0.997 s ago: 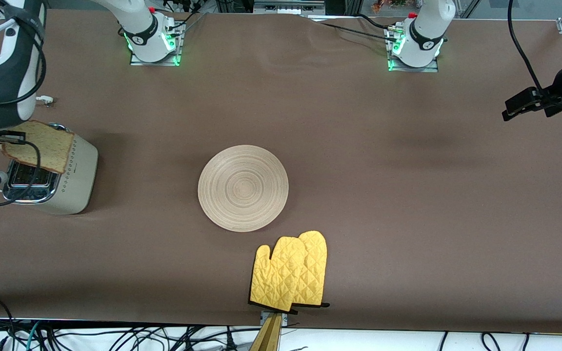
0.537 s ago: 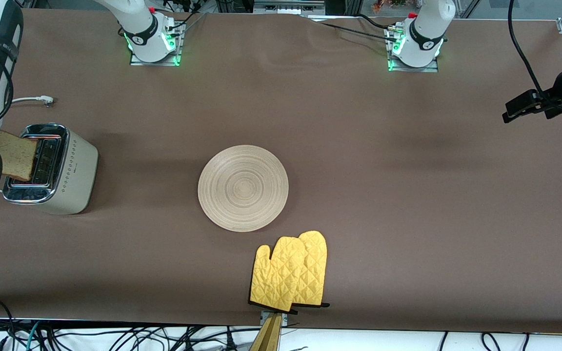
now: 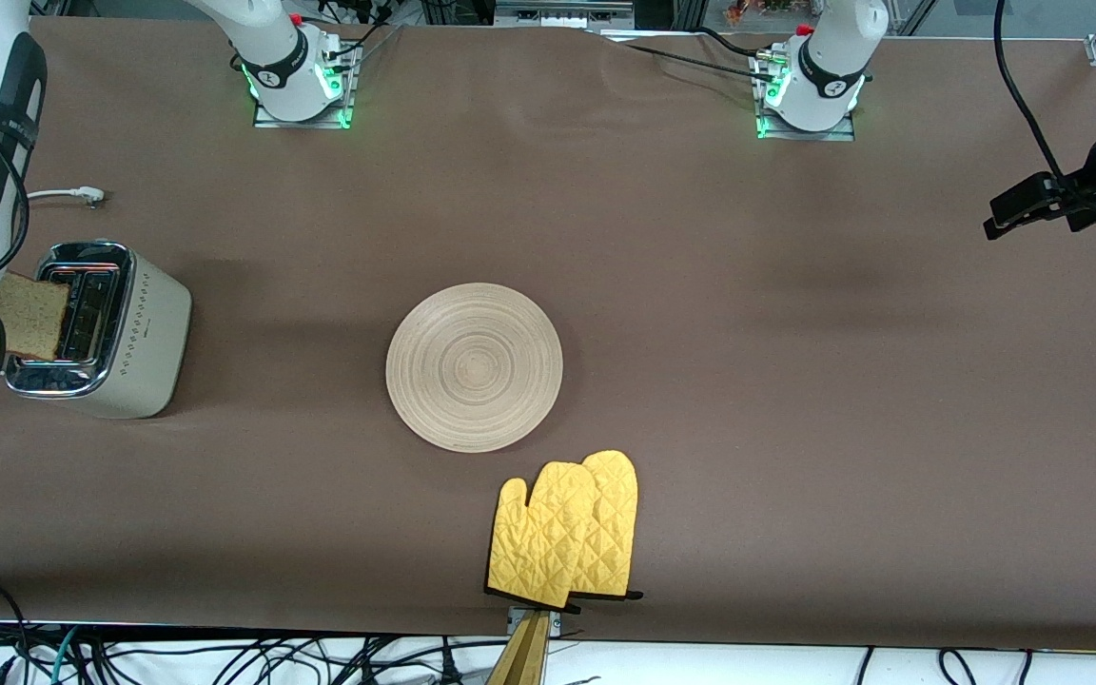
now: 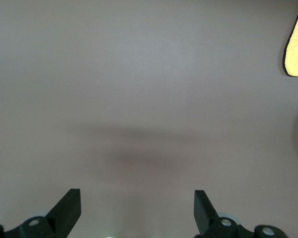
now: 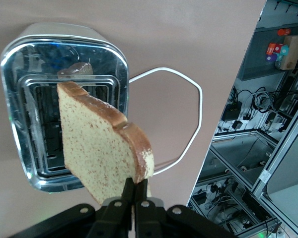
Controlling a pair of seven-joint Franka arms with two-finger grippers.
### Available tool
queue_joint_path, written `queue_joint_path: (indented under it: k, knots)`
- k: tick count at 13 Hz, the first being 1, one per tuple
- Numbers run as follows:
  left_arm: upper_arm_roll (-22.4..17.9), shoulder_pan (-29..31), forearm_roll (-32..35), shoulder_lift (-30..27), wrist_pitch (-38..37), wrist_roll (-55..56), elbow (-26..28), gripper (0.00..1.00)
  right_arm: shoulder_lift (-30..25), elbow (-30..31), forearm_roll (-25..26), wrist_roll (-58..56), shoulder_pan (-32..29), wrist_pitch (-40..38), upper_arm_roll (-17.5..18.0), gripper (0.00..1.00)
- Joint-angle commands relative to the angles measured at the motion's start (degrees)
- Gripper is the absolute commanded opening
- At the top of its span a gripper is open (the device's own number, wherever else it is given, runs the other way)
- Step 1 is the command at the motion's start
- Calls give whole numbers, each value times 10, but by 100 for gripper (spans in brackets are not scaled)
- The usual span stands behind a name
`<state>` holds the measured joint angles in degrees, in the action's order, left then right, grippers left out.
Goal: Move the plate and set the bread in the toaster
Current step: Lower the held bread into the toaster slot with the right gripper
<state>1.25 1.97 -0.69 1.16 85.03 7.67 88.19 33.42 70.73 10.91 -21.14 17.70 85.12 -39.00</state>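
Note:
The bread, a speckled brown slice with a darker crust, hangs tilted over the chrome top of the toaster. My right gripper is shut on the slice's crust edge. In the front view the bread overlaps the toaster on the side toward the right arm's end of the table. The round pale plate lies bare in the middle of the table. My left gripper waits open over the left arm's end of the table, its fingers wide apart above bare cloth.
A pair of yellow oven mitts lies nearer to the front camera than the plate; their corner shows in the left wrist view. The toaster's white cord loops on the cloth beside it.
The right gripper has carried the bread from lying flat above the toaster toward the right arm's end and turned it more on edge. The left arm has barely moved.

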Motion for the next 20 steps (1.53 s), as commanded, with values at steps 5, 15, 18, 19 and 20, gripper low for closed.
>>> queue_joint_path:
  k: [5, 15, 18, 19, 20]
  knots:
    - [2, 5, -4, 8, -8, -5, -17, 100, -3, 27, 5, -15, -14, 29, 2, 0]
    - [2, 5, -4, 8, -8, -5, -17, 100, 4, 44, 10, -50, -34, 47, 0, 0]
    - [2, 5, -4, 8, -8, -5, -17, 100, 4, 43, 11, -53, -36, 47, 0, 0]
    - [2, 5, -3, 8, -8, -5, -17, 100, 4, 43, 11, -53, -36, 46, -1, 0]
    - [2, 5, -4, 8, -8, -5, -17, 100, 3, 43, 11, -53, -36, 44, -1, 0]
